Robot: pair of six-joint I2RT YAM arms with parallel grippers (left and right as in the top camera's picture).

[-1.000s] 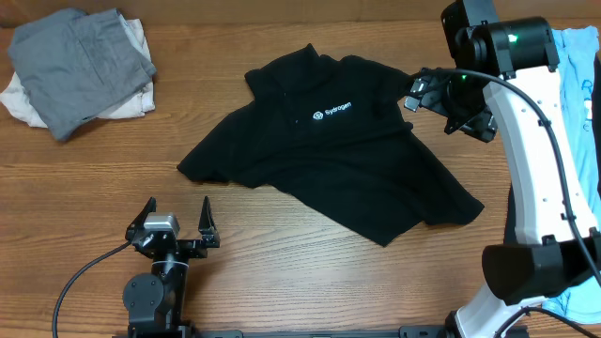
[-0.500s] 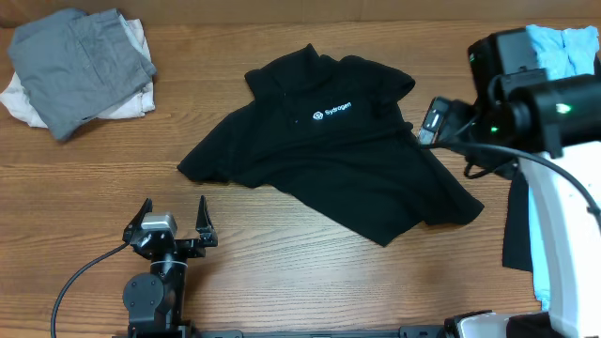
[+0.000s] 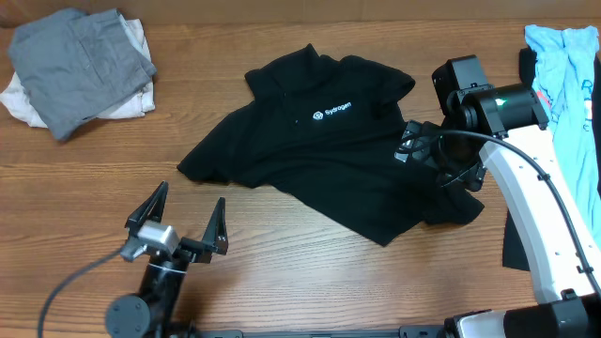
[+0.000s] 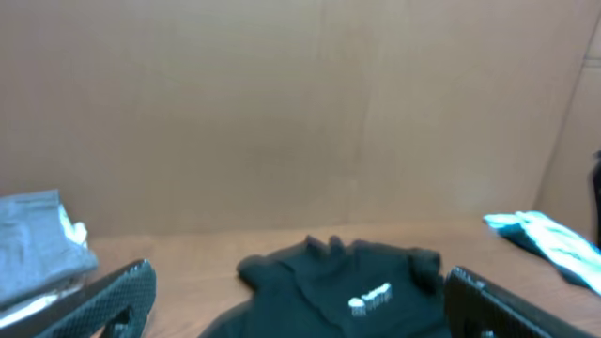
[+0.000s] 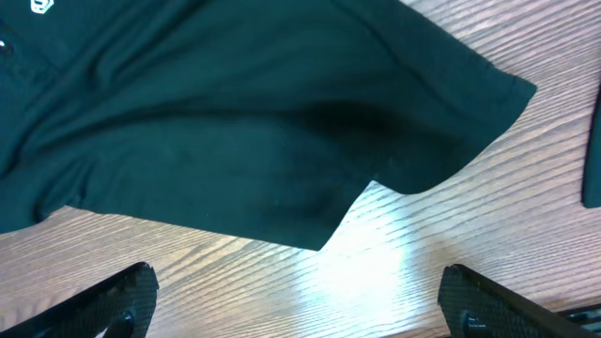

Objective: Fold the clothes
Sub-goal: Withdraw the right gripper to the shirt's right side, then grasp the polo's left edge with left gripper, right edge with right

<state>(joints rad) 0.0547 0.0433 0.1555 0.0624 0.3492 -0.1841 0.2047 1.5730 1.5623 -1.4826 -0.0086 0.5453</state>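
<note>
A black short-sleeved T-shirt (image 3: 329,155) with a small white chest logo lies spread and rumpled on the wooden table (image 3: 282,272). It also shows in the left wrist view (image 4: 347,291) and the right wrist view (image 5: 244,131). My right gripper (image 3: 441,164) is open and empty, hovering over the shirt's right edge; its fingers frame bare table (image 5: 300,300). My left gripper (image 3: 178,221) is open and empty near the front left, short of the shirt. A light-blue shirt (image 3: 568,66) lies at the right edge.
A folded pile of grey and white clothes (image 3: 80,61) sits at the back left, also in the left wrist view (image 4: 38,244). A dark fabric piece (image 3: 516,235) lies under the right arm. A brown wall stands behind the table.
My right gripper has swung down and left from the back right, over the shirt's right edge. My left gripper has lifted and tilted upward.
</note>
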